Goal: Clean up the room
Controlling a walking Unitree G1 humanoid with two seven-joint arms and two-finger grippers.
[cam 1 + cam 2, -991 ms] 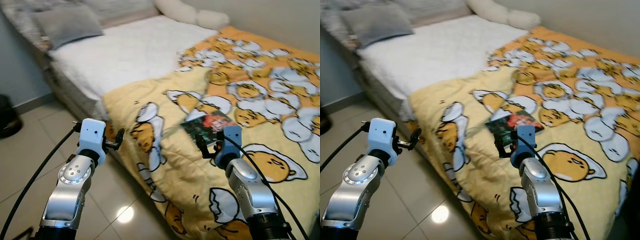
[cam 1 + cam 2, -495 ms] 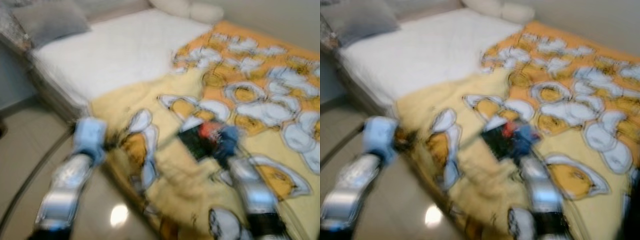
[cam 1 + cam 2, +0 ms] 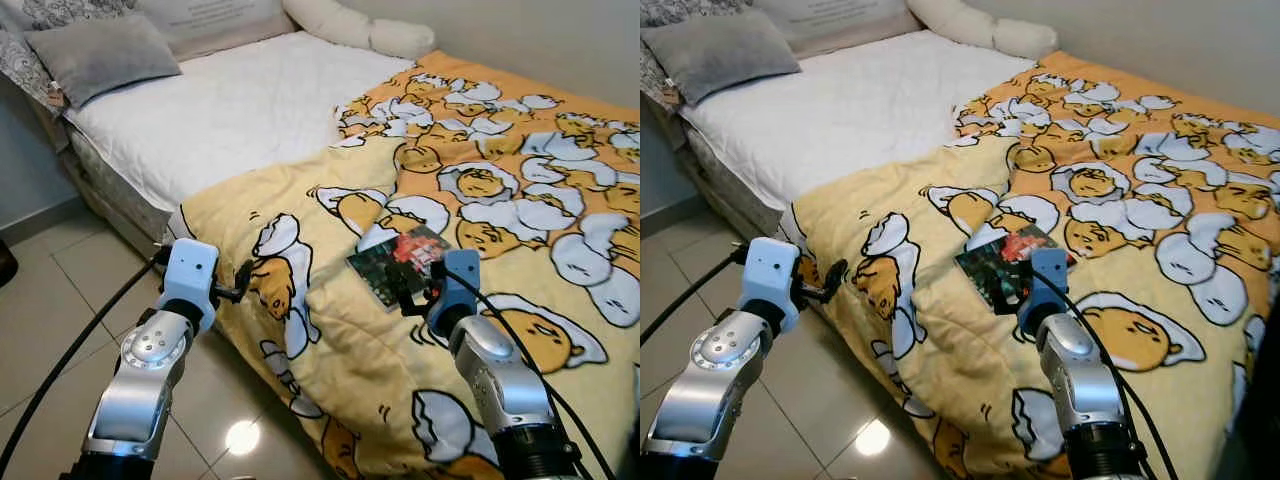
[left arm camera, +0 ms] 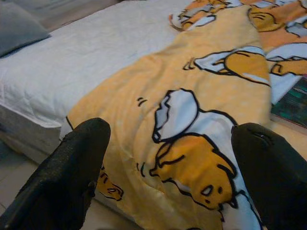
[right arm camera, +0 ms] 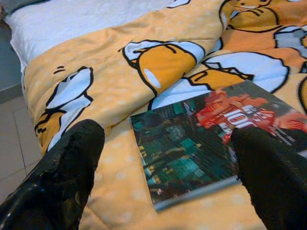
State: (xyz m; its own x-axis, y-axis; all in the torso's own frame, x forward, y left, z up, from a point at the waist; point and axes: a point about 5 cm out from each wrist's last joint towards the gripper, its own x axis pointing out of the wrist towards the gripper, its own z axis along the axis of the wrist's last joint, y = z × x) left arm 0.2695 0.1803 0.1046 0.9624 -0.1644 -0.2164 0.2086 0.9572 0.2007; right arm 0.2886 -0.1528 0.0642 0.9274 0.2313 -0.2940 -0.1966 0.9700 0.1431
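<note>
Camera steadier, nearer bed than a second ago. Right gripper (image 5: 163, 167) spread wide, empty, above book (image 5: 211, 139) on blanket (image 3: 330, 330), lined up to grasp. Left gripper (image 4: 168, 158) open, idle.

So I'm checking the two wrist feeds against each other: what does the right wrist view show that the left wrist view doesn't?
The right wrist view gives most of the cover of the book, dark green with red lettering, lying flat on the blanket between the open right gripper fingers.

The left wrist view gives the grey pillow and a broad stretch of white sheet beyond the open left gripper.

Both show the yellow cartoon blanket, some sheet, and a bit of floor.
</note>
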